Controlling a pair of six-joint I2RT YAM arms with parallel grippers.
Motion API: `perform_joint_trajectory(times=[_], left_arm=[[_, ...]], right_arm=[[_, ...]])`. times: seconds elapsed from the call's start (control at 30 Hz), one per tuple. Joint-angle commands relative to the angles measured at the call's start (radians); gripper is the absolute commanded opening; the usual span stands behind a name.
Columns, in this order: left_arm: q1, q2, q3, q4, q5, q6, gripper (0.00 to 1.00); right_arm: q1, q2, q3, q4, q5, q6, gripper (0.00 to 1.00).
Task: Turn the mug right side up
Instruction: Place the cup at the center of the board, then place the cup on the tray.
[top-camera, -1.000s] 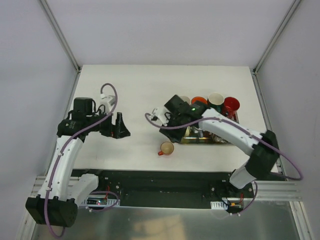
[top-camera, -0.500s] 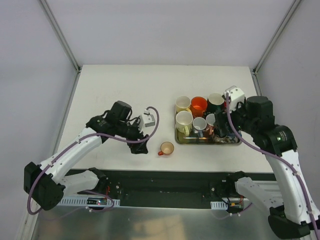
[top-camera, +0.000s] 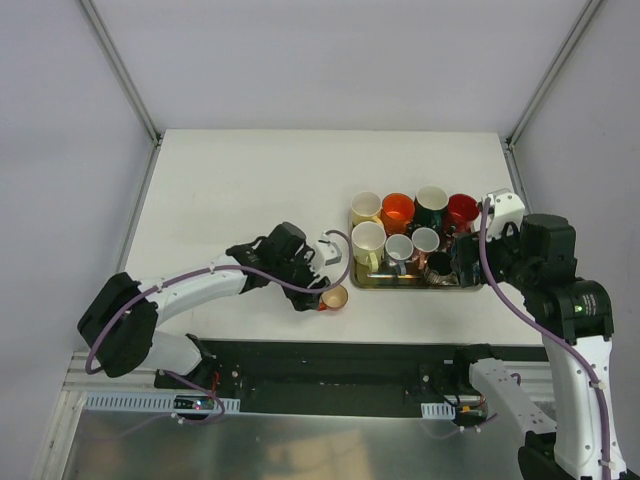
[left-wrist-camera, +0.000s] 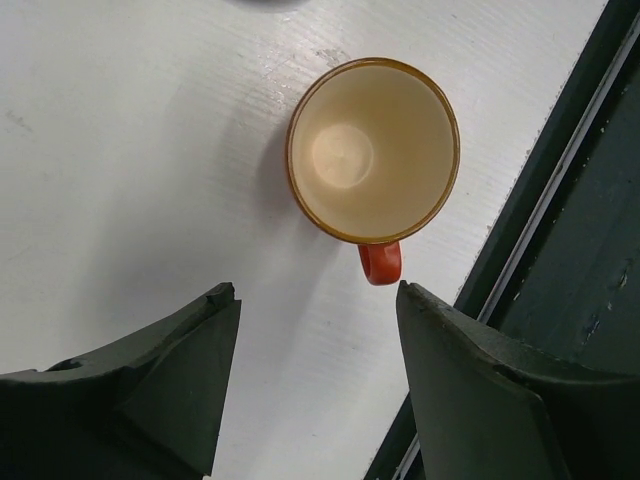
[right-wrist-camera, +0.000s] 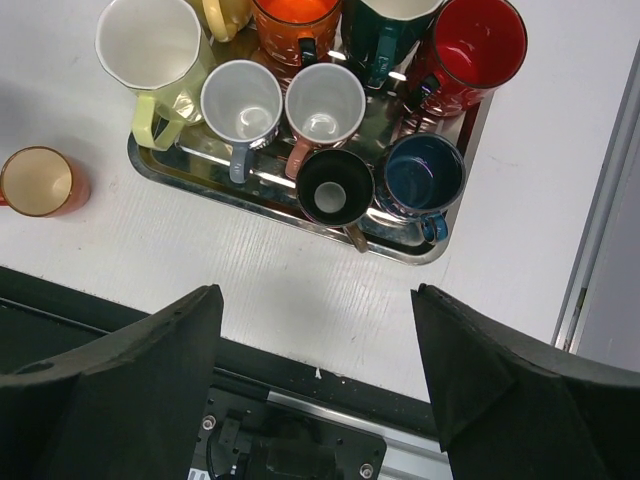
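Observation:
The small orange mug (top-camera: 333, 297) stands upright on the white table near its front edge, left of the tray. In the left wrist view the mug (left-wrist-camera: 372, 150) shows a cream inside, and its red handle (left-wrist-camera: 380, 262) points toward my fingers. My left gripper (top-camera: 310, 296) is open and empty, just left of the mug and not touching it; in its own view the left gripper (left-wrist-camera: 315, 290) sits a little short of the handle. My right gripper (top-camera: 458, 260) is open and empty above the tray's right end, and the right wrist view shows it (right-wrist-camera: 318, 295) over the table's front edge.
A metal tray (top-camera: 405, 285) holds several upright mugs of different colours; its rim also shows in the right wrist view (right-wrist-camera: 262, 196). The dark rail (left-wrist-camera: 560, 260) at the table's front edge lies close to the orange mug (right-wrist-camera: 38, 182).
My left gripper has swung right across the table to just beside the orange mug. My right arm has pulled back from beside the mug to the tray's right end.

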Motion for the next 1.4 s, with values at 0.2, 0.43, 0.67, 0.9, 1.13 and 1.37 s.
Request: perform_joint_trajectory(times=[0.2, 0.43, 0.67, 0.9, 1.13, 1.37], left_arm=[[-0.073, 0.03, -0.03, 0.105, -0.136, -0.13, 0.61], [-0.083, 0.079, -0.03, 0.122, -0.117, -0.127, 0.45], [-0.089, 0.101, -0.021, 0.137, -0.068, -0.085, 0.35], [-0.1, 0.113, -0.007, 0.142, -0.008, -0.005, 0.12], [-0.106, 0.091, 0.061, 0.128, 0.004, 0.004, 0.0], [-0.128, 0.179, 0.196, 0.128, 0.024, 0.038, 0.0]], right_arm=[[-0.024, -0.007, 0.016, -0.002, -0.013, 0.031, 0.83], [-0.035, -0.021, -0.013, 0.018, -0.023, 0.039, 0.82], [-0.045, -0.029, -0.032, 0.032, -0.029, 0.045, 0.82], [-0.048, -0.036, -0.047, 0.032, -0.027, 0.047, 0.82], [-0.05, -0.036, -0.047, 0.032, -0.013, 0.042, 0.82], [-0.05, -0.043, -0.049, 0.039, -0.006, 0.039, 0.81]])
